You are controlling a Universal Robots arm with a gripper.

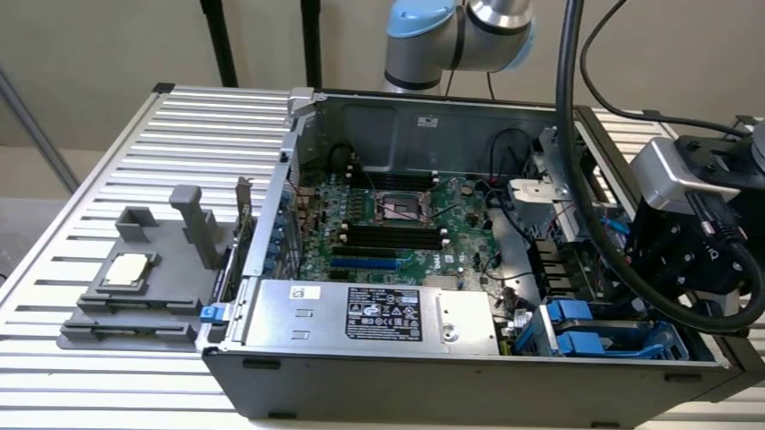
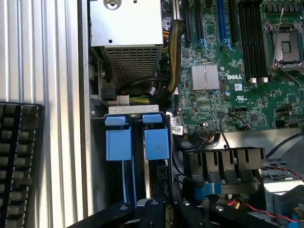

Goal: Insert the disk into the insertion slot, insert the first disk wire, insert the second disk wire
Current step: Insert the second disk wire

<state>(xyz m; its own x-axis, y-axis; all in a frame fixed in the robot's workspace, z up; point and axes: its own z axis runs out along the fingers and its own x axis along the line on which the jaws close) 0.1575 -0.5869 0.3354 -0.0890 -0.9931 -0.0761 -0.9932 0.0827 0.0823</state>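
Open computer case (image 1: 478, 358) sits on a ribbed metal table (image 1: 107, 161); beige wall behind. Gripper (image 2: 164, 206) low over the drive bay (image 2: 137, 142), between the blue clips; jaw spacing cannot be told. Disk appears seated in the bay, blue carrier showing; nothing visibly held.

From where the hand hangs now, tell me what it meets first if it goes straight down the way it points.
Most likely the blue drive carriers in the drive cage bay at the case's corner: the wrist view looks straight onto them just beyond the hand. How far off they are is unclear.
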